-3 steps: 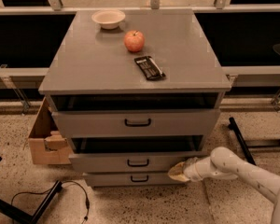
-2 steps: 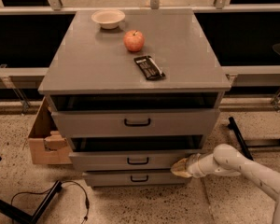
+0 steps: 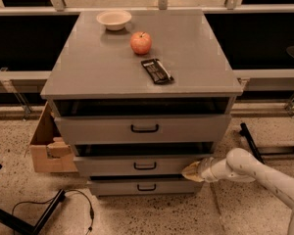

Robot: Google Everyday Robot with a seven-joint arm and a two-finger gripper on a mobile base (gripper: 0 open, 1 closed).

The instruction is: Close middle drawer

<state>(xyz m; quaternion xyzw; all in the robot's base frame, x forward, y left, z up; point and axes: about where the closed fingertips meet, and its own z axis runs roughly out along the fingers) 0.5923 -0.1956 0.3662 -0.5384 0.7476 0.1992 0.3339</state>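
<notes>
The grey cabinet (image 3: 137, 72) has three drawers, all pulled out a little. The middle drawer (image 3: 112, 165) has a flat grey front and a small black loop handle (image 3: 145, 166). It sits between the wider top drawer (image 3: 98, 129) and the narrower bottom drawer (image 3: 117, 186). My gripper (image 3: 192, 171), on a white arm coming in from the lower right, is at the right end of the middle drawer's front and seems to touch it.
On the cabinet top lie a white bowl (image 3: 114, 19), a red apple (image 3: 141, 42) and a dark snack bar (image 3: 157, 70). A cardboard box (image 3: 45, 146) stands on the floor at the left. A black cable (image 3: 73, 199) and black legs (image 3: 252, 136) lie on the floor.
My gripper has moved slightly up and to the right, onto the right end of the middle drawer's front. The middle drawer has gone in a little.
</notes>
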